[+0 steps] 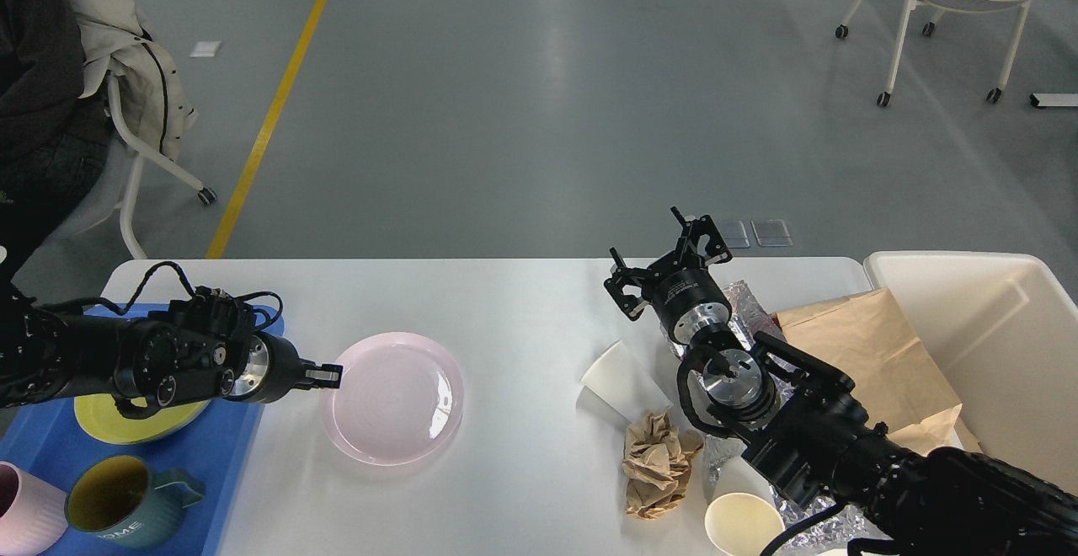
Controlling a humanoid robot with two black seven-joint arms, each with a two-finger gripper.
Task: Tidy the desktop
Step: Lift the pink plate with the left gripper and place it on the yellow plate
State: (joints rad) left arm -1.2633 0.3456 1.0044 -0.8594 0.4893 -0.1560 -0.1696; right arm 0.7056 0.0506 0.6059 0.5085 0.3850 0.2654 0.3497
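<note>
Seen from the robot's head, a smooth white rectangular worktop (522, 303) with rounded corners spans the foreground of a hall with a glossy grey floor (547, 101), a yellow floor line (278, 105) and a white wheeled chair (952, 0) at far right. The left pincer (330, 376), fingers pinched together, grips the rim of a round translucent pink plate (396, 396) beside a blue plastic tray (215, 455). The right pincer (669, 269) hangs wide open and empty above crumpled silver foil (749, 303), near a tipped white paper cup (619, 383) and a cream-white bin (1002, 345).

A plate (392, 398) is held by the left gripper at the desktop (522, 303), right of a tray (215, 446); cups (619, 381) and paper (657, 463) farther right.
</note>
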